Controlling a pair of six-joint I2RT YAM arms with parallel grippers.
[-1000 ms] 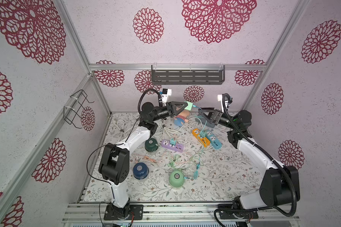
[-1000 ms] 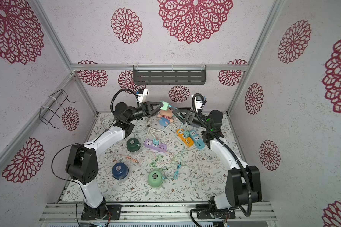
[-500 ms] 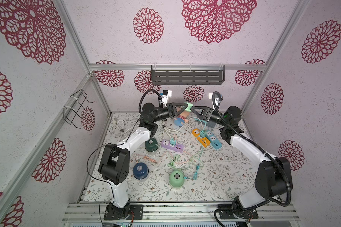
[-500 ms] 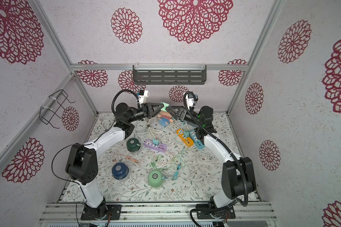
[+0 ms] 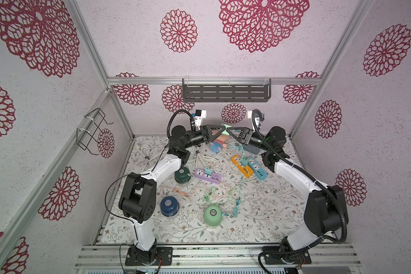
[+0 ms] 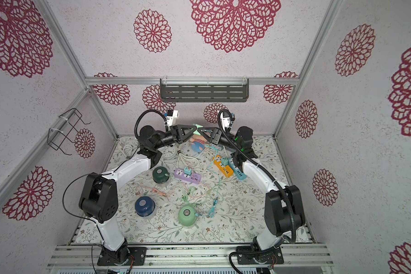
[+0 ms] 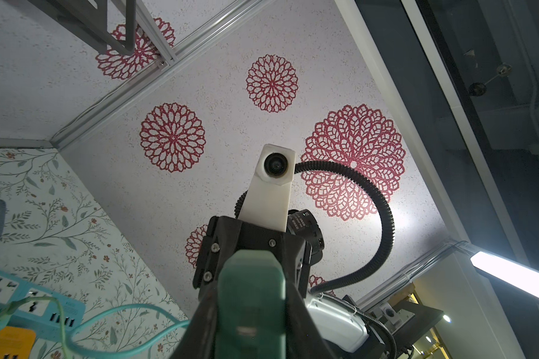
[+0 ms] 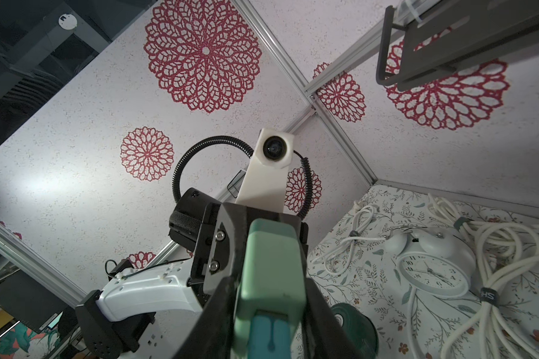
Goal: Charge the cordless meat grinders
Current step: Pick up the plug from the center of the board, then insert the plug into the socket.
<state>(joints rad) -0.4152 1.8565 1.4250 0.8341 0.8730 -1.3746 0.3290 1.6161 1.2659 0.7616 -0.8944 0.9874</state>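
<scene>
Brings right gripper point(image 5: 230, 130) inward to pinch charger point(image 8: 269, 273), also pinched by left gripper point(image 5: 223, 129); handover step, next likely needs left release.

mint plug point(image 7: 251, 310) cropped, dark grinder point(image 8: 358, 332) half hidden

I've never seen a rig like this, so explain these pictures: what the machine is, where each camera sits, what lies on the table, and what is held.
This is a robot with two white arms, each ending in a pincer. Two pictures look down from overhead; two come from cameras on the wrists. On the floral table lie a dark green grinder, a navy grinder and a light green grinder, a purple power strip, an orange strip and a blue strip, loose cables and a white alarm clock. Raised at the back, the left pincer and right pincer meet, both pinching one mint-green charger plug.
</scene>
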